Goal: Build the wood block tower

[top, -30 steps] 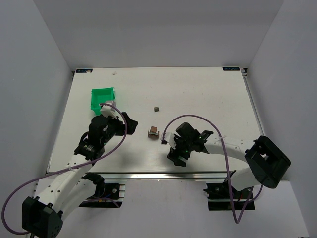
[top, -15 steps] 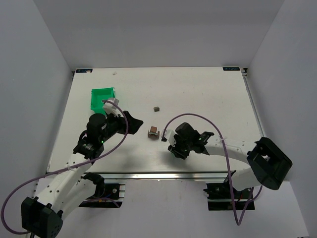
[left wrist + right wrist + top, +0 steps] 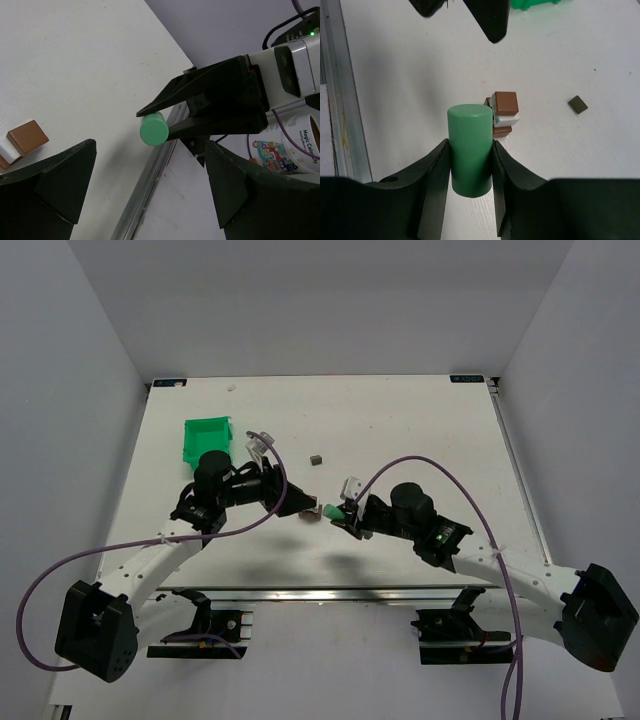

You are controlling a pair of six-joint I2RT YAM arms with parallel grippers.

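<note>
Green cylinder [image 3: 469, 150] clamped in right jaws, wood block tower [image 3: 505, 103] near

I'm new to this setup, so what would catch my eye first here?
A bright green cylinder block is clamped in the right gripper, close to the small brown-and-white block stack at the middle of the table. The left gripper hangs open beside that stack, and a green bin sits at the far left.

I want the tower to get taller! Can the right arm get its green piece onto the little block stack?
Probably yes. The right tool holds the green cylinder just short of the block stack, with bare table between. The left tool hangs open nearby, facing the green cylinder.
</note>
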